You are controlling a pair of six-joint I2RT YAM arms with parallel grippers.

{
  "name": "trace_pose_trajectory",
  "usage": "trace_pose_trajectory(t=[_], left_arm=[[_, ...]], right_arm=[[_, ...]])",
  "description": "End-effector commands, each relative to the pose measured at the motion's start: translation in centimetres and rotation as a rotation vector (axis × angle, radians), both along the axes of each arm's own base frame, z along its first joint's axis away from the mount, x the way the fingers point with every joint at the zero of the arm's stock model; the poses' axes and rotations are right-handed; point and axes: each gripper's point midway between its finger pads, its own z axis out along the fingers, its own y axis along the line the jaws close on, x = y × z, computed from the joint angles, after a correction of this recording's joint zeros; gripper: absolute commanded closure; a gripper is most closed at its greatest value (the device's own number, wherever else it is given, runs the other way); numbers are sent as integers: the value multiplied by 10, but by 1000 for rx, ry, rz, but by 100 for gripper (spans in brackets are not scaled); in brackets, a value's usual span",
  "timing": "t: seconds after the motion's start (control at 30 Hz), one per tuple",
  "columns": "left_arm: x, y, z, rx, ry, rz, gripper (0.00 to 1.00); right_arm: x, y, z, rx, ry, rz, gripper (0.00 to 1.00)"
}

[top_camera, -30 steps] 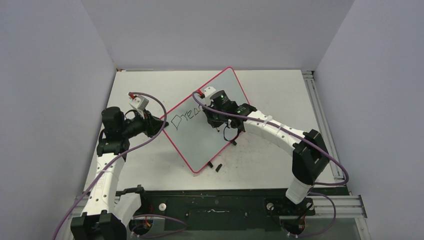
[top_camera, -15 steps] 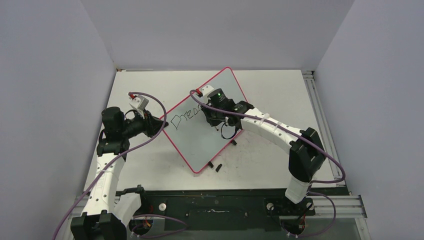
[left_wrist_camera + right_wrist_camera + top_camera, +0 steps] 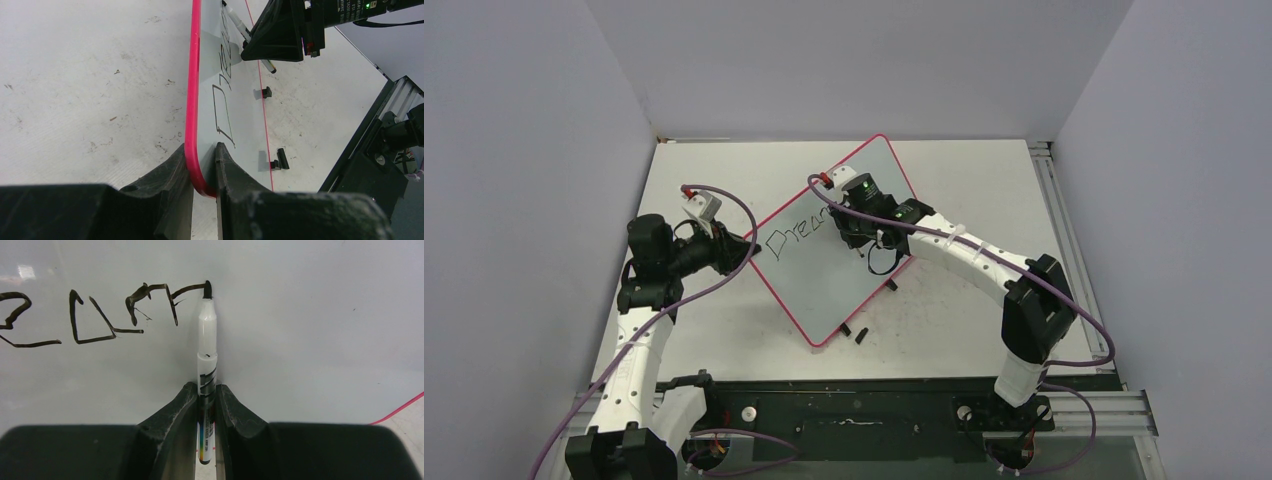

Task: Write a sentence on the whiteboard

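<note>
One whiteboard (image 3: 824, 290), one marker (image 3: 207, 340) — two arms (image 3: 639, 330) (image 3: 969, 258), two black feet (image 3: 266, 92) (image 3: 281, 160).

Place: robotics lab test cell
Walls: plain grey panels (image 3: 514, 150) on three sides
Table: scuffed white tabletop (image 3: 984, 180), aluminium rail (image 3: 1064, 230) (slotted framing) on its right
Rig: cabled robot arms (image 3: 984, 265) on black base plate (image 3: 854, 402)
</note>
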Motion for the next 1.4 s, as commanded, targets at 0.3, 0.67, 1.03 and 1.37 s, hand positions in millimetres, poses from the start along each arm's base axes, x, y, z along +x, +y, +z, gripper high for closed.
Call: trace_pose_trajectory(t=[0.3,0.67,1.03,1.37], left_arm=[[2,3,2,93,-104,-22,100],[1,2,2,93,-109,-24,100],[1,3,2,94,-109,-21,100],[1,3,2,95,-109,-22,100]], right_arm=[[-2,-11,-7,-12,3,-37,95],[-3,-11,8,20,-27,-43,95],[12,-19,37,16,-104,-81,95],[26,-21,40,0,-113,-96,95]])
